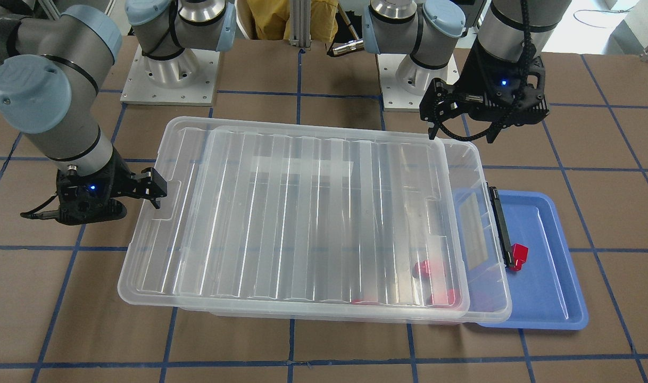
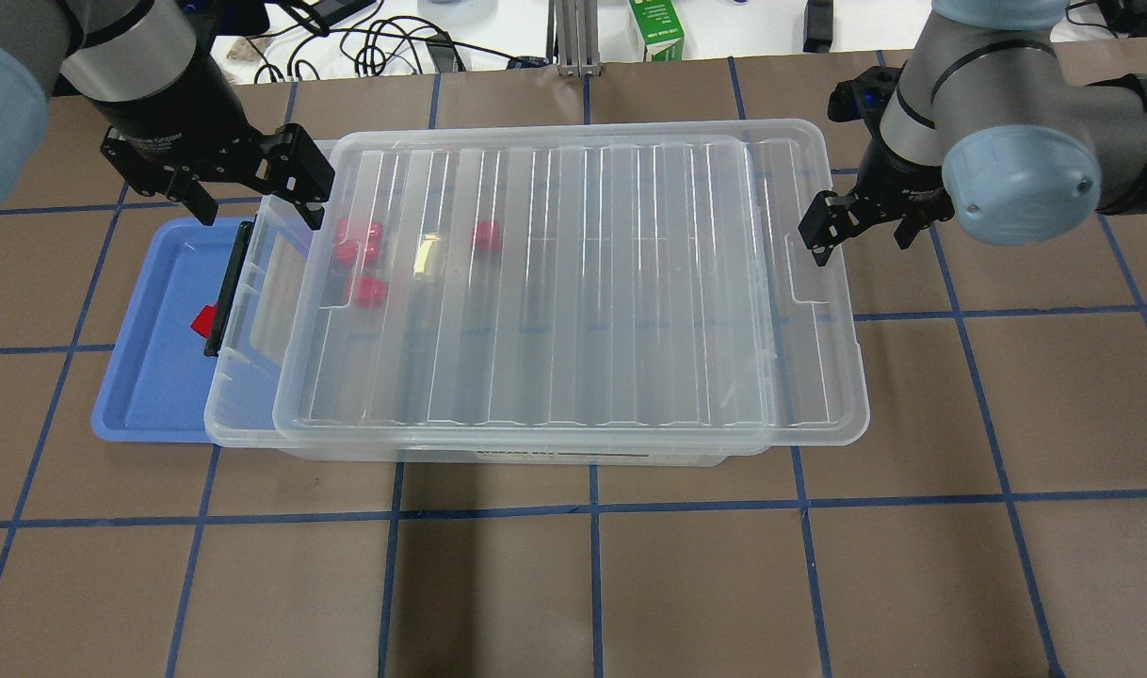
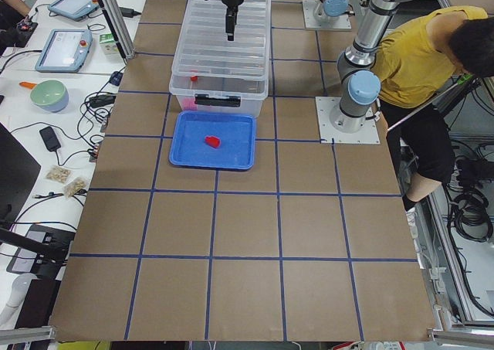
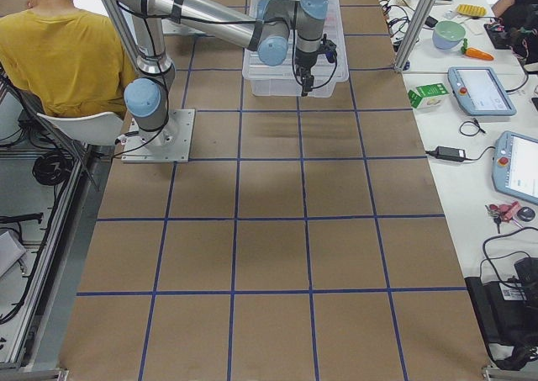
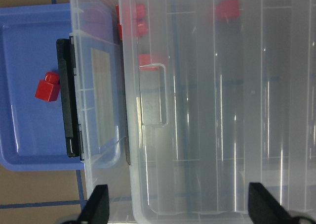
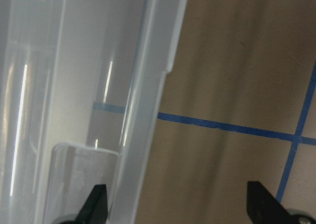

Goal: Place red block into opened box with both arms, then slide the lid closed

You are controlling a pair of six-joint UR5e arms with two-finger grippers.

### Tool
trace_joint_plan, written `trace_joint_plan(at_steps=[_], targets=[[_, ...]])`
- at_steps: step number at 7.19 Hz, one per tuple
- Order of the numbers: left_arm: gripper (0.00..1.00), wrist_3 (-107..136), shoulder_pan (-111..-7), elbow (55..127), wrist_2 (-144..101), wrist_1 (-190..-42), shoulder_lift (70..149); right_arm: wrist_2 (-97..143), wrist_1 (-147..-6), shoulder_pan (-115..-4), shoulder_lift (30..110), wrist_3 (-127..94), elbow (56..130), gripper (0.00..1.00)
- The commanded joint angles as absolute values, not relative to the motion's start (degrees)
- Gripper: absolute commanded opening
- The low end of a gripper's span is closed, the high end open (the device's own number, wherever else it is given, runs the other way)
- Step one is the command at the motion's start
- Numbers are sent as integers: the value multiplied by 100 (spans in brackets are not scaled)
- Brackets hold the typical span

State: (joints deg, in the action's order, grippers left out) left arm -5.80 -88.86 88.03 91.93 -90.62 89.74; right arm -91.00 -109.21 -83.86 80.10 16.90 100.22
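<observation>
My right gripper point(image 2: 856, 224) stands wide open with nothing in it. It hangs over the right short edge of the lid point(image 2: 573, 282), near that edge's middle. In its wrist view the lid's rim runs past one finger and bare table point(image 2: 573, 584) fills the rest of the gap.

My left gripper point(image 2: 253, 193) is also wide and empty, over the lid's far left corner.

The lid lies flat on the box point(image 2: 239, 414), its long axis along the table's length, but shifted toward the right end. It overhangs the box there and leaves a strip open at the clasp point(image 2: 227, 292) end.

I judge that closing it means a push along that long axis, from the right edge toward the clasp. The right gripper is the one placed over that edge.

Several red pieces point(image 2: 359, 240) show through the lid near the left end. One red block point(image 2: 200, 322) lies outside on the blue tray point(image 2: 140, 377), just beside the clasp and nearer my left gripper.
</observation>
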Motion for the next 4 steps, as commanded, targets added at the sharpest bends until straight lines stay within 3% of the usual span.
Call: trace_joint_plan(at_steps=[1, 4], targets=[[100, -580, -8886, 8798, 9193, -9062, 8974, -9114, -10925, -8192, 8016, 1960, 10020, 100], [100, -580, -8886, 8798, 9193, -9062, 8974, -9132, -10925, -7990, 8016, 2214, 9976, 100]])
